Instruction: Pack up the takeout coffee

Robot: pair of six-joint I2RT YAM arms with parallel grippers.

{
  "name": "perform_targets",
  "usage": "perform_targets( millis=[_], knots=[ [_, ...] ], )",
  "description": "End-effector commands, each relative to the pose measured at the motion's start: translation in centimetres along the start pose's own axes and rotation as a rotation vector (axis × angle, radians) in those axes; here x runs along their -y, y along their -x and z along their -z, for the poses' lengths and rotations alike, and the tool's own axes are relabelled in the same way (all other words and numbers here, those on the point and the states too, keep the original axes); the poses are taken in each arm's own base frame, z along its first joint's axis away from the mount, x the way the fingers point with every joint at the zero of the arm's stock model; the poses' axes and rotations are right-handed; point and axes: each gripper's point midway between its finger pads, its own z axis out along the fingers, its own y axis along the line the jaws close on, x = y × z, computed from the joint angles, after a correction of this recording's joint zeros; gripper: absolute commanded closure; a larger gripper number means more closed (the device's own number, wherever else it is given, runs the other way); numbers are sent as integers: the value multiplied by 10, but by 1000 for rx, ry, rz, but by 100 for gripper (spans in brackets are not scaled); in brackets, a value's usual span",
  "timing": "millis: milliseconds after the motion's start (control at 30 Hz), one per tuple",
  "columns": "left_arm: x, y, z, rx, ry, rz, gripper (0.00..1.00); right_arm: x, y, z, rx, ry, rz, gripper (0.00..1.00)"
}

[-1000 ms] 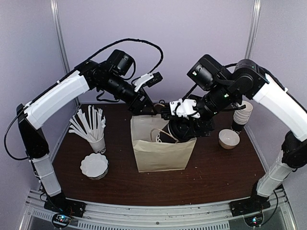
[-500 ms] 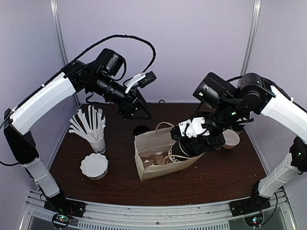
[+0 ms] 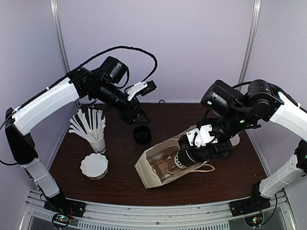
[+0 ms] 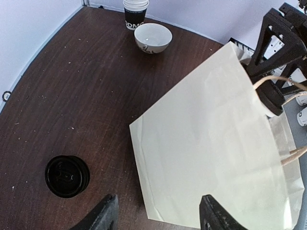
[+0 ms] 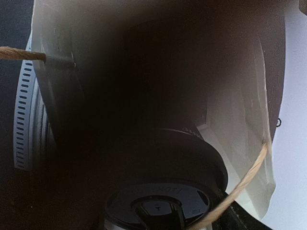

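The takeout coffee (image 3: 183, 160), a dark paper cup with a black domed lid (image 5: 158, 206), sits in the mouth of the pale paper bag (image 3: 156, 165). My right gripper (image 3: 201, 146) is inside that mouth, shut on the cup. The right wrist view looks past the lid into the dark bag (image 5: 240, 124). The bag (image 4: 211, 143) is tipped over, with its bottom on the table at the left and its mouth and rope handles to the right. My left gripper (image 3: 135, 115) hangs open and empty above the table behind the bag, its fingertips (image 4: 108, 213) spread over the bag's bottom corner.
A short stack of black lids stands on the table behind the bag. A white cup of straws (image 3: 96, 141) and a stack of white lids (image 3: 94, 166) are at the left. A white bowl (image 4: 152, 37) and a cup stack (image 4: 135, 12) stand at the far right.
The bag tipped from upright to lying towards the right as my right gripper moved down and right with the cup. The bag's rim moved away from my left gripper. The stack of black lids came into view.
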Motion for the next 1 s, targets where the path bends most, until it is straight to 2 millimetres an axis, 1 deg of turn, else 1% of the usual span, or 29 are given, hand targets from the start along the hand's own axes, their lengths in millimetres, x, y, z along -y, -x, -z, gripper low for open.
perform_targets(
  millis=[0, 100, 167, 233, 267, 400, 533, 633, 733, 867, 967],
  knots=[
    [23, 25, 13, 75, 81, -31, 40, -11, -1, 16, 62, -8, 14, 37],
    [59, 23, 10, 45, 121, -110, 39, -19, -3, 20, 91, 8, 12, 37],
    [73, 24, 8, 42, 163, -110, 39, -24, -7, 19, 89, 17, 17, 37],
    [91, 26, 0, 75, 200, -146, 38, -28, -10, 18, 88, 23, 20, 38],
    [96, 26, -6, 89, 239, -169, 38, -30, -12, 17, 87, 27, 22, 38],
    [129, 35, -20, 137, 224, -250, 38, -36, -17, 17, 93, 32, 18, 38],
    [145, 46, -34, 149, 219, -324, 39, -42, -19, 15, 100, 46, 14, 38],
    [155, 55, -46, 176, 189, -348, 42, -42, -19, 14, 105, 42, 7, 38],
    [165, 62, -53, 198, 138, -364, 46, -41, -19, 15, 113, 28, 0, 38],
    [172, 66, -48, 237, 116, -369, 48, -36, -17, 21, 128, 3, -20, 38],
    [174, 65, -37, 279, 118, -370, 45, -32, -15, 23, 131, -8, -25, 39]
  ],
)
